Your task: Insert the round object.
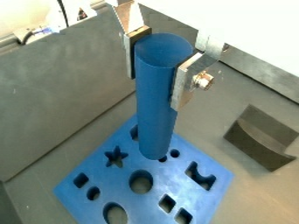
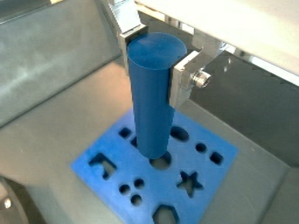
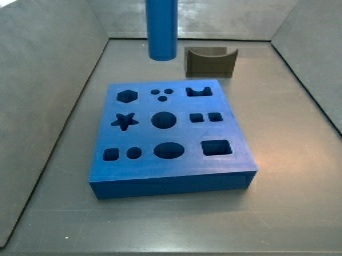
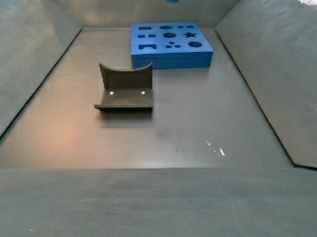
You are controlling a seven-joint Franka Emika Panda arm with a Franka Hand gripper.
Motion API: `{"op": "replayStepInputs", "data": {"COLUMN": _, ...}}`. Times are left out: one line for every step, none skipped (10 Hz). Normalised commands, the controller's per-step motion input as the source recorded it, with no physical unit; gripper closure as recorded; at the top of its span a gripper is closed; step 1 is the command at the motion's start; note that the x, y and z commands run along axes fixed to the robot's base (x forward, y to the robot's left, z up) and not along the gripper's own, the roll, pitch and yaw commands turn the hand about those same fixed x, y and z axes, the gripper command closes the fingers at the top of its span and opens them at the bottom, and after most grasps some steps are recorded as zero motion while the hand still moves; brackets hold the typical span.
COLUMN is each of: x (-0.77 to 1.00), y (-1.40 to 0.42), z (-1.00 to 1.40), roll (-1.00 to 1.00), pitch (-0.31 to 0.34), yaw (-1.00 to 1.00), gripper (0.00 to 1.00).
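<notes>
My gripper (image 1: pixel 156 74) is shut on the round object, a long blue peg (image 1: pixel 158 96), gripping it near its top end; both wrist views show this (image 2: pixel 156 66). The peg (image 2: pixel 152 96) hangs upright above the flat blue block (image 1: pixel 105 188) with shaped holes. In a side view the peg (image 3: pixel 160 28) hangs clear above the block's (image 3: pixel 167 175) far edge, and the gripper is out of frame. The block's round hole (image 3: pixel 163 120) is open. In a wrist view the peg's lower end partly covers that hole (image 2: pixel 160 163). The other side view shows neither peg nor gripper.
A dark olive block with a curved notch (image 3: pixel 211 62) stands behind the blue block (image 4: pixel 173 57), also seen in a wrist view (image 1: pixel 263 136) and a side view (image 4: pixel 124 91). Grey walls enclose the floor on all sides.
</notes>
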Motion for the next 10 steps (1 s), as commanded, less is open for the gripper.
{"op": "replayStepInputs", "data": {"x": -0.59, "y": 0.08, "z": -1.00, "roll": 0.00, "pitch": -0.130, "yaw": 0.18, "gripper": 1.00}}
{"op": "replayStepInputs", "data": {"x": -0.59, "y": 0.08, "z": -1.00, "roll": 0.00, "pitch": -0.130, "yaw": 0.18, "gripper": 1.00}}
{"op": "replayStepInputs", "data": {"x": -0.59, "y": 0.04, "z": -1.00, "roll": 0.00, "pitch": -0.119, "yaw": 0.12, "gripper": 1.00}}
{"op": "replayStepInputs", "data": {"x": -0.54, "y": 0.00, "z": -1.00, "roll": 0.01, "pitch": -0.120, "yaw": 0.13, "gripper": 1.00}}
{"op": "replayStepInputs", "data": {"x": 0.00, "y": -0.64, "z": -0.87, "roll": 0.21, "pitch": -0.126, "yaw": 0.00, "gripper": 1.00}}
{"op": "replayStepInputs", "data": {"x": 0.54, "y": -0.54, "z": -0.35, "roll": 0.13, "pitch": 0.009, "yaw": -0.04, "gripper": 1.00}}
{"op": "replayStepInputs", "data": {"x": 0.66, "y": -0.22, "z": 0.00, "roll": 0.09, "pitch": 0.186, "yaw": -0.17, "gripper": 1.00}}
{"op": "replayStepInputs", "data": {"x": 0.66, "y": -0.09, "z": 0.10, "roll": 0.10, "pitch": 0.227, "yaw": -0.13, "gripper": 1.00}}
{"op": "replayStepInputs", "data": {"x": 0.65, "y": -0.13, "z": -0.03, "roll": 0.20, "pitch": 0.174, "yaw": -0.09, "gripper": 1.00}}
{"op": "replayStepInputs", "data": {"x": 0.74, "y": -0.18, "z": -0.15, "roll": 0.24, "pitch": 0.171, "yaw": -0.11, "gripper": 1.00}}
